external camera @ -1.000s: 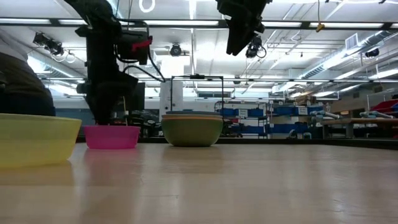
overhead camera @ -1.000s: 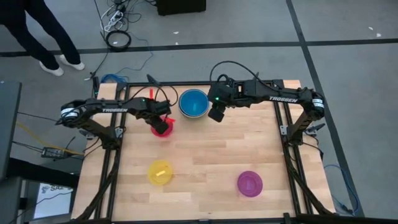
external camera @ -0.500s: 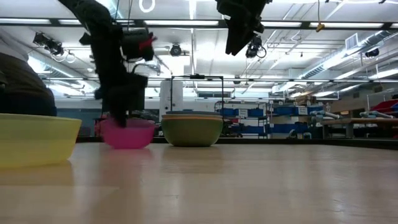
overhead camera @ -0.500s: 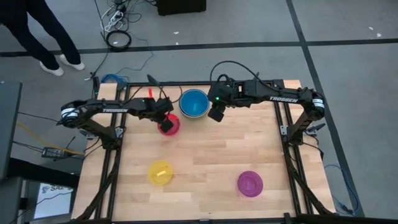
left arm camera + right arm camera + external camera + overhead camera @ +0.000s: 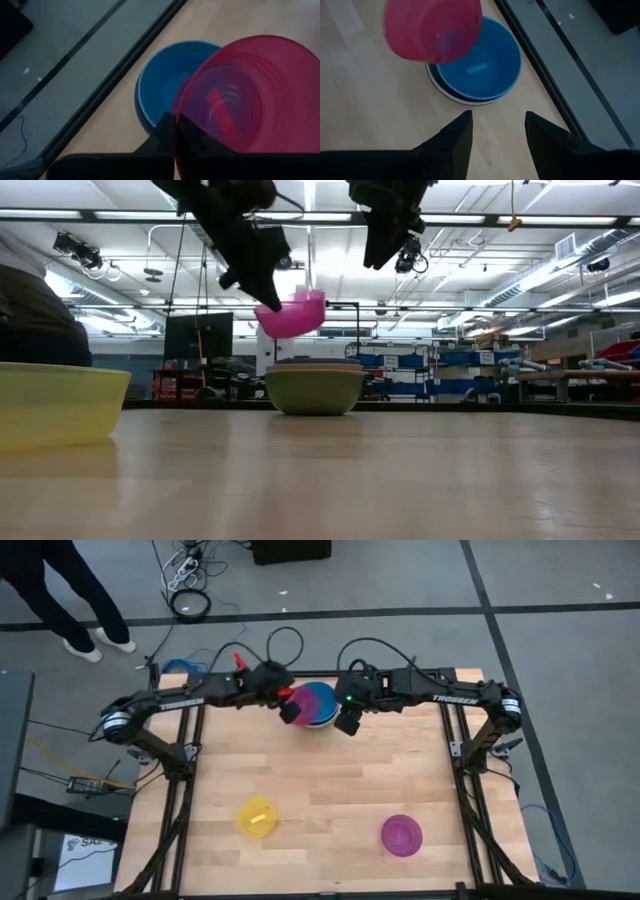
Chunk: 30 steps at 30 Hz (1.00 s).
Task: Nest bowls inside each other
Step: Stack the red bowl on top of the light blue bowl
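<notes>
Pink bowl (image 5: 292,314) above stacked bowls (image 5: 314,388)

Robotics lab: strip lights (image 5: 560,220), parts shelves (image 5: 400,365), floor cables (image 5: 185,575), wood bench (image 5: 320,790).

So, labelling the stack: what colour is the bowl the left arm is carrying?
Pink. The bowl held over the stack shows best in the low view.

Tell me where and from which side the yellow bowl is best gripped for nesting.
Probably by its rim, from straight above. The yellow bowl sits upright and open on the table, standing alone, so one finger can drop inside the wall and one outside. The left tool is shut on the pink bowl the same way, by its rim; the right tool is open and free.
</notes>
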Each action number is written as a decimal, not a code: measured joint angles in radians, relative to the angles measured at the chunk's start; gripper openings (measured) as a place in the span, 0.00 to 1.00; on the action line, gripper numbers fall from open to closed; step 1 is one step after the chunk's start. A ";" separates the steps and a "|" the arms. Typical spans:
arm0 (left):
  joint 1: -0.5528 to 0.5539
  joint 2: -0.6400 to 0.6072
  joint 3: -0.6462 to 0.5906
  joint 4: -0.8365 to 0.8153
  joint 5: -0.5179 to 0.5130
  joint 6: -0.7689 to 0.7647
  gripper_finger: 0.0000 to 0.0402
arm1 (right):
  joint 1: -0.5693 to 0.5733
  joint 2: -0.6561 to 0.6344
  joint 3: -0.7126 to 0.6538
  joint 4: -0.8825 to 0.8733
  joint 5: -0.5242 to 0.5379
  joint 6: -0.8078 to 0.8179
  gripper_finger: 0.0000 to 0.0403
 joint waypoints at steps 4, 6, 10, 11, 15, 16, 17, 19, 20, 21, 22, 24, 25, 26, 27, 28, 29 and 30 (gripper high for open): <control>0.025 0.126 0.027 0.050 0.040 0.021 0.01 | -0.003 0.000 0.000 0.002 0.002 0.000 0.41; 0.029 0.187 0.037 0.081 0.044 0.021 0.02 | -0.003 0.000 0.000 0.002 0.002 0.000 0.41; 0.034 0.271 0.075 0.097 0.037 0.002 0.11 | -0.003 0.000 0.000 -0.001 0.002 0.000 0.41; 0.035 0.284 0.084 0.097 0.036 0.001 0.14 | -0.003 0.000 0.000 -0.003 0.002 0.000 0.41; 0.034 0.293 0.118 0.081 0.060 0.000 0.22 | -0.003 0.000 0.000 -0.030 0.005 0.000 0.41; 0.034 0.285 0.127 0.067 0.069 0.002 0.24 | -0.003 0.000 0.000 -0.047 0.018 0.000 0.41; 0.032 0.275 0.138 0.049 0.074 0.007 0.25 | -0.003 0.000 0.000 -0.069 0.040 0.005 0.41; 0.031 0.241 0.167 0.020 0.076 0.023 0.27 | -0.004 0.000 0.000 -0.132 0.087 0.025 0.41; 0.031 0.220 0.179 0.003 0.075 0.027 0.27 | -0.007 0.000 0.000 -0.166 0.111 0.042 0.41; 0.031 0.196 0.189 -0.014 0.075 0.028 0.28 | -0.008 0.000 0.000 -0.199 0.132 0.061 0.41; 0.031 0.175 0.197 -0.028 0.074 0.033 0.28 | -0.011 0.000 0.000 -0.235 0.145 0.082 0.41; 0.031 0.130 0.204 -0.068 0.073 0.062 0.28 | -0.017 0.000 0.000 -0.304 0.155 0.124 0.41; 0.031 0.107 0.205 -0.097 0.069 0.079 0.28 | -0.021 0.000 0.000 -0.337 0.155 0.143 0.41; 0.031 0.080 0.205 -0.116 0.058 0.083 0.28 | -0.023 0.000 0.000 -0.368 0.155 0.158 0.41; 0.030 0.051 0.205 -0.136 0.049 0.084 0.28 | -0.026 0.000 0.000 -0.395 0.155 0.171 0.41; 0.029 0.021 0.204 -0.166 0.028 0.085 0.28 | -0.027 0.000 0.000 -0.414 0.155 0.181 0.41; 0.026 -0.008 0.200 -0.191 0.002 0.087 0.28 | -0.028 0.000 0.000 -0.429 0.155 0.191 0.41; 0.025 -0.035 0.196 -0.213 -0.022 0.089 0.28 | -0.028 0.000 0.000 -0.436 0.155 0.199 0.41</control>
